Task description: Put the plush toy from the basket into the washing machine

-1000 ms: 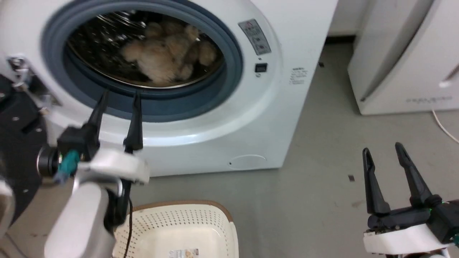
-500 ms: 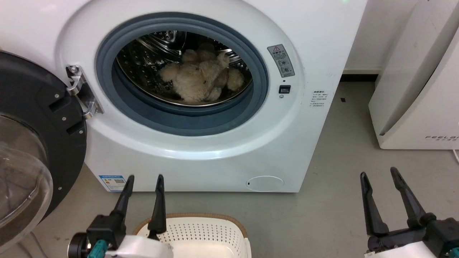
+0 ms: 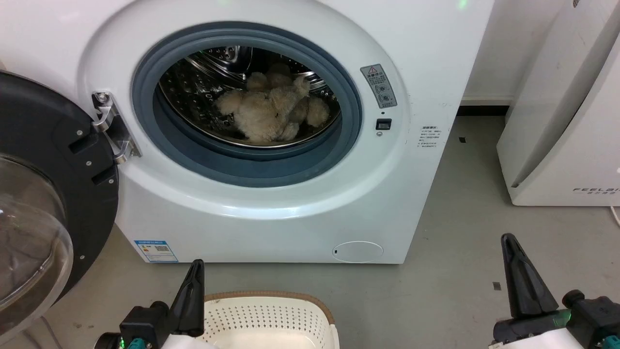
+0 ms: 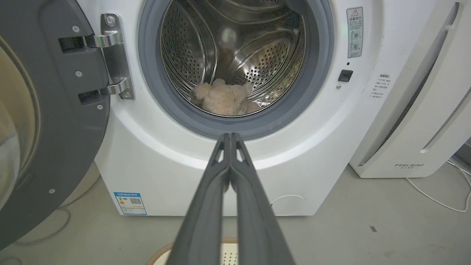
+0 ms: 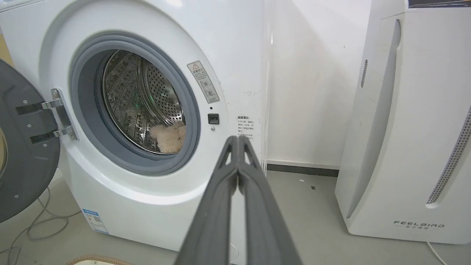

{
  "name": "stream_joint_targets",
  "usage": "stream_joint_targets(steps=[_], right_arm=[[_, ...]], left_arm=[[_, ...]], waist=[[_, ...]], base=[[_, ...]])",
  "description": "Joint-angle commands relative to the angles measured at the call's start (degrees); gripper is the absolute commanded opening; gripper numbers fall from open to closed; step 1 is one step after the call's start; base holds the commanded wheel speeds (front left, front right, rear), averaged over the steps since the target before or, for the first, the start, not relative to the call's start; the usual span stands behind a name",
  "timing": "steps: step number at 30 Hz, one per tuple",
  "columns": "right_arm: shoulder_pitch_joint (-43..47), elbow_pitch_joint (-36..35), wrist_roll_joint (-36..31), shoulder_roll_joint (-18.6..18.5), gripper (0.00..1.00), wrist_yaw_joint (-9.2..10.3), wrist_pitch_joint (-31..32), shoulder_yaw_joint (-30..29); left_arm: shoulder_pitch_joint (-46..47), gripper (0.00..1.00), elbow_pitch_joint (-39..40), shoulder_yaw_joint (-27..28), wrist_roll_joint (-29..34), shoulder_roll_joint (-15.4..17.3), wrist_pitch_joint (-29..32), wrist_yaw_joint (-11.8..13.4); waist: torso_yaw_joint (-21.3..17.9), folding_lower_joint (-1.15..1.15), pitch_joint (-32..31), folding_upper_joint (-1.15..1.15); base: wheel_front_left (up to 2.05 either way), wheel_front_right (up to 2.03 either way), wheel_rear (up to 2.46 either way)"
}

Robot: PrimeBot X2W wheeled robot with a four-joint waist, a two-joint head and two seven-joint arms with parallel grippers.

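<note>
- Beige and fuzzy, the plush toy (image 3: 269,114) lies on the floor of the steel drum (image 3: 203,92) in the washing machine (image 3: 271,213), behind the grey rubber ring (image 3: 271,167).
- We see the basket (image 3: 271,315) on the floor just in front of the machine. The part of it in view holds nothing.
- Our left gripper (image 4: 230,137) sits low beside the basket's left edge, fingers pressed together on nothing.
- Our right gripper (image 5: 237,139) is low on the other side, well apart from the machine, and likewise clenched on nothing.
- We judge the placing itself done. What counts now is confirming it and keeping clear.
- To do that well, we should check that no limb or ear drapes over the rubber ring. From the head view the toy looks fully inside, though its far side is hidden from us.
- The black-framed glass door (image 3: 48,169) hangs open at our left, near that arm. Any move of the left arm should go away from the door and its hinge.
- We should also lift clear of the basket rim, not sweep across it.
</note>
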State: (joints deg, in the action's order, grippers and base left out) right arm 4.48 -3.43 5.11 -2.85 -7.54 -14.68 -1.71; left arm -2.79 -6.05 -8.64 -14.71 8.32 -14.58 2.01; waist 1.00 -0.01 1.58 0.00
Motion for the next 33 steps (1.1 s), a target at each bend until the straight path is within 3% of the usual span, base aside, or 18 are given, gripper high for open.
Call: stream_joint_targets(steps=[1,33], right_arm=[[-0.1,0.1,-0.1,0.0,0.00,0.00,0.4,0.0],[-1.3,1.0,-1.5,0.0,0.00,0.02,4.3,0.5]], left_arm=[[0.1,0.00,0.2,0.2,0.4,-0.1,0.4,-0.1],[0.8,0.00,1.8,2.5,4.3,-1.6,4.2,-0.6]], waist=[[0.0,0.01,0.0,0.00],[-0.3,0.01,-0.4,0.00]], base=[[0.00,0.00,0.00],[0.00,0.00,0.00]])
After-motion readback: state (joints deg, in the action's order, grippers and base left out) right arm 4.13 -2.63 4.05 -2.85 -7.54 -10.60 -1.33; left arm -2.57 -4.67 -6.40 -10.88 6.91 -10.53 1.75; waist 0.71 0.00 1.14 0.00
